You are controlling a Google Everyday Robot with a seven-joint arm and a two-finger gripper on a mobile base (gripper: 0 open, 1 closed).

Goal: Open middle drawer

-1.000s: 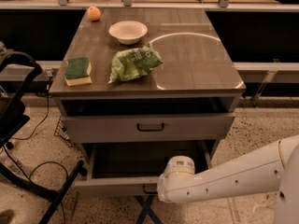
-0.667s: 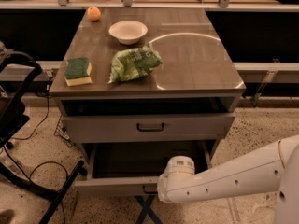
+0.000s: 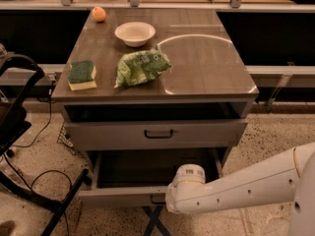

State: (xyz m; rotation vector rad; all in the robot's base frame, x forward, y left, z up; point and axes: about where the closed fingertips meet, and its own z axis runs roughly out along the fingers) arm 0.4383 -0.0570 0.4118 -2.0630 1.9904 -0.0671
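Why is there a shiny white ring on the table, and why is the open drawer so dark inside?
In the camera view, the ring looks like glare from a light on the glossy tabletop. The middle drawer lies in shadow under the drawer above. The gripper, at its front panel, is dim and half hidden behind the arm.

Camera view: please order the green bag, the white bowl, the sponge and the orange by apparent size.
1. green bag
2. white bowl and sponge: they look alike and the bowl is farther, so unranked
3. orange
The end effector is at the middle drawer front.
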